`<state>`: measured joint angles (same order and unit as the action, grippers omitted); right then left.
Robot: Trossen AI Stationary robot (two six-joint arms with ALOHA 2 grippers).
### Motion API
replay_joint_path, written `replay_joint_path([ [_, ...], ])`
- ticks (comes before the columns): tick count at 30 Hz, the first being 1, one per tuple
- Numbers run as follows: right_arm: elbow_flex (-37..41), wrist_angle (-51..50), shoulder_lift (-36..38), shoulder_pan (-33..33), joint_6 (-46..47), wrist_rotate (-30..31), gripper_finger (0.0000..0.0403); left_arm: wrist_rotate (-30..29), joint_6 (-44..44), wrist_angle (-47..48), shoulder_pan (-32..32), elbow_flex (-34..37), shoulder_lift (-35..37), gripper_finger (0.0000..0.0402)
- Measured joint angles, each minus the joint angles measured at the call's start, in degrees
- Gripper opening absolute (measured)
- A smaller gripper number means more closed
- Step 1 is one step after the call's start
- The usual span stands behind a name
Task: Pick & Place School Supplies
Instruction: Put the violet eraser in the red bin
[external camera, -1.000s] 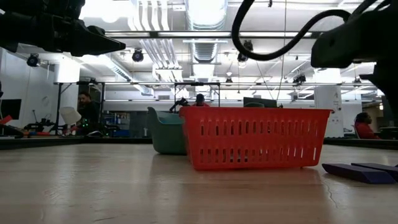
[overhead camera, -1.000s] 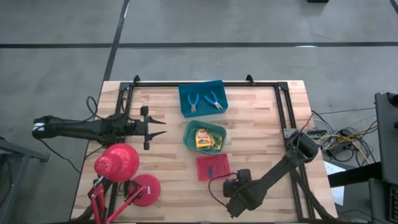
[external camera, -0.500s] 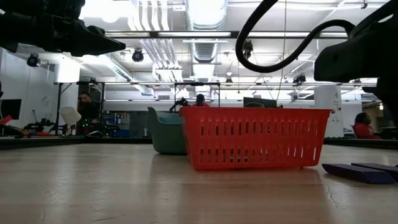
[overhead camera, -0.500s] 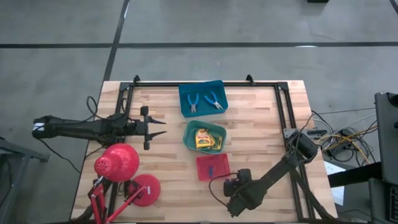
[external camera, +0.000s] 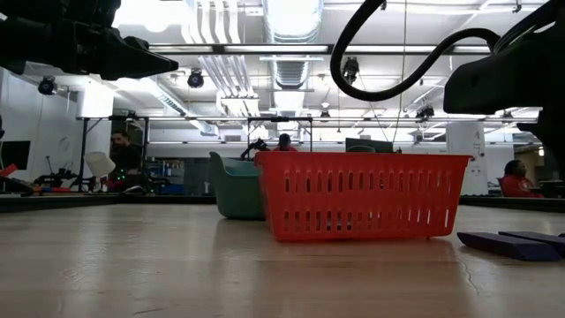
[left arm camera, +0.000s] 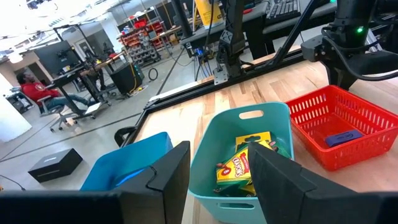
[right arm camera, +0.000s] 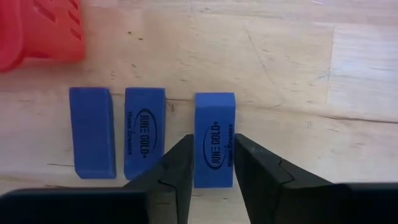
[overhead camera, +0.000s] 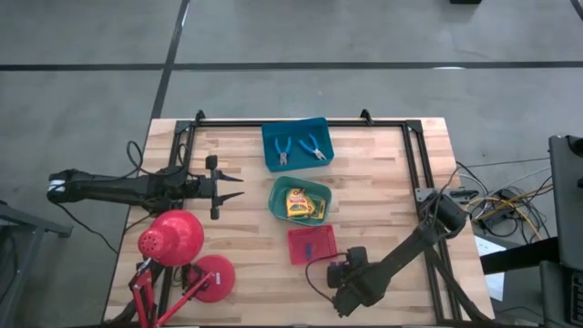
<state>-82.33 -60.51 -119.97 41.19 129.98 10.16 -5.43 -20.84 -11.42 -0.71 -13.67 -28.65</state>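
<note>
Three dark blue blocks lie flat side by side on the wood near the table's near edge; in the right wrist view they are the first [right arm camera: 92, 132], the second [right arm camera: 144, 132] and the third [right arm camera: 214, 134]. My right gripper [right arm camera: 213, 149] is down at the third block, pointing down, a finger closing in on each side of it. A further block [left arm camera: 343, 137] lies in the red tray [overhead camera: 311, 244]. The yellow-and-green boxes [overhead camera: 305, 205] lie in the green tray [overhead camera: 278, 202], and two blue-handled tools [overhead camera: 297, 147] lie in the blue tray [overhead camera: 296, 128]. My left gripper [overhead camera: 239, 187] waits open over the table's left part.
A red desk lamp [overhead camera: 173, 239] with its round base [overhead camera: 211, 278] stands at the near left corner, close under my left arm. A black frame [overhead camera: 414, 155] runs along the far and right sides. Bare wood lies right of the trays. People show in the room beyond.
My right arm has sunk slightly toward the blocks, and its cable has swayed with it. The blocks and trays have stayed where they were.
</note>
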Motion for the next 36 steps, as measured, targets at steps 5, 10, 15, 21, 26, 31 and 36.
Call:
replay_joint_path([
  [5, 0.7, 1.0, 0.2, 0.0, -0.1, -0.9, 0.0083, 0.0, 0.0, 0.0, 0.0, 0.0, 0.0, 0.0168],
  [10, 0.6, 1.0, 0.2, 0.0, -0.1, -1.0, 0.0073, 0.0, 0.0, 0.0, 0.0, 0.0, 0.0, 0.0168],
  [15, 0.5, 0.9, 0.2, 0.0, -0.1, -1.1, 0.0075, 0.0, 0.0, 0.0, 0.0, 0.0, 0.0, 0.0168],
  [21, -0.1, -1.2, 1.4, 0.0, 0.1, -1.5, 0.0076, 0.0, 0.0, 0.0, 0.0, 0.0, 0.0, 0.0168],
  [26, -0.6, -2.5, 4.6, 0.1, 0.1, 0.5, 0.0076, 0.0, 0.0, 0.0, 0.0, 0.0, 0.0, 0.0168],
  [31, -0.6, -4.0, 8.2, 0.0, 0.0, 4.7, 0.0077, 0.0, 0.0, 0.2, 0.0, 0.0, 0.0, 0.0168],
  [36, -0.6, -4.2, 12.0, -0.8, -0.2, 10.7, 0.0077, 0.0, 0.0, 0.5, 0.0, 0.0, 0.0, 0.0168],
])
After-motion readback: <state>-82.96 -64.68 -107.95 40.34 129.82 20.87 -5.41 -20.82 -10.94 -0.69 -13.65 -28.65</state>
